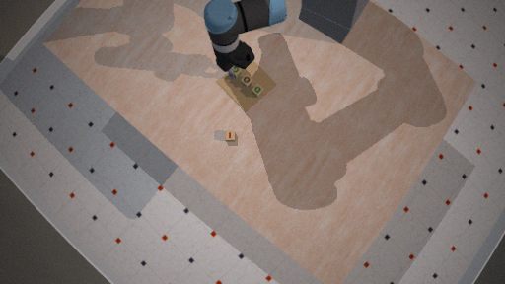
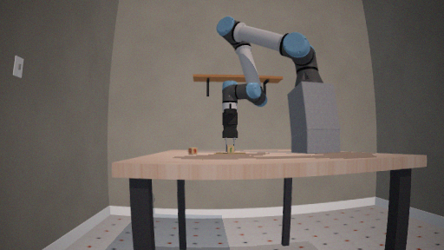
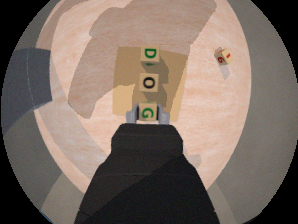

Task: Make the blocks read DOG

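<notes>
A tan mat lies on the wooden table with three blocks in a row on it: the D block, the O block and the G block. In the wrist view the row reads D, O, G on the mat. My gripper points straight down at the G end of the row. Its fingers stand on both sides of the G block and are shut on it, low at the mat.
A fourth block with a red letter lies off the mat on the bare table, also seen in the wrist view and in the side view. The robot's grey pedestal stands at the back of the table.
</notes>
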Controlling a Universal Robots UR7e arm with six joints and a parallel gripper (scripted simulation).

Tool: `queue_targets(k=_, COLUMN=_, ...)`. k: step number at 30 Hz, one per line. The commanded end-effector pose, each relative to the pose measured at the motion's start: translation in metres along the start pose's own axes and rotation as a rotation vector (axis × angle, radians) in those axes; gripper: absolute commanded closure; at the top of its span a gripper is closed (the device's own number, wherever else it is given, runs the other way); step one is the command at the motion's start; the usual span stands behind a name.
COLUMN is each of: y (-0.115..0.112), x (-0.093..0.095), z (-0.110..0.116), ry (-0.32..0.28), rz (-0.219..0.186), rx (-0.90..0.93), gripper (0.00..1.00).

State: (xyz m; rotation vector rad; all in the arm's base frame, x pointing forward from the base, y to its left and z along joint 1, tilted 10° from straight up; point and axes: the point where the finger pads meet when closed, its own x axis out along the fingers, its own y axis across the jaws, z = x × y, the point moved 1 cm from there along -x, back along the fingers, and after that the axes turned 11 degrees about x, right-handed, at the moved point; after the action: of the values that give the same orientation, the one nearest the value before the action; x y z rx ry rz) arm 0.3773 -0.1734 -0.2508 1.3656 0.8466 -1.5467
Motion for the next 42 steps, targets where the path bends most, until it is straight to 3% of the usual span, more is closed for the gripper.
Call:
queue_targets(k=1, y=0.0004, x=-0.0004, z=0.0001, ry=0.0, rz=0.001, rx=0.0, gripper=0.43)
queue_targets(k=42, y=0.0004, x=0.0041, z=0.0001, ry=0.0, rz=0.001, rx=0.0, gripper=0.43)
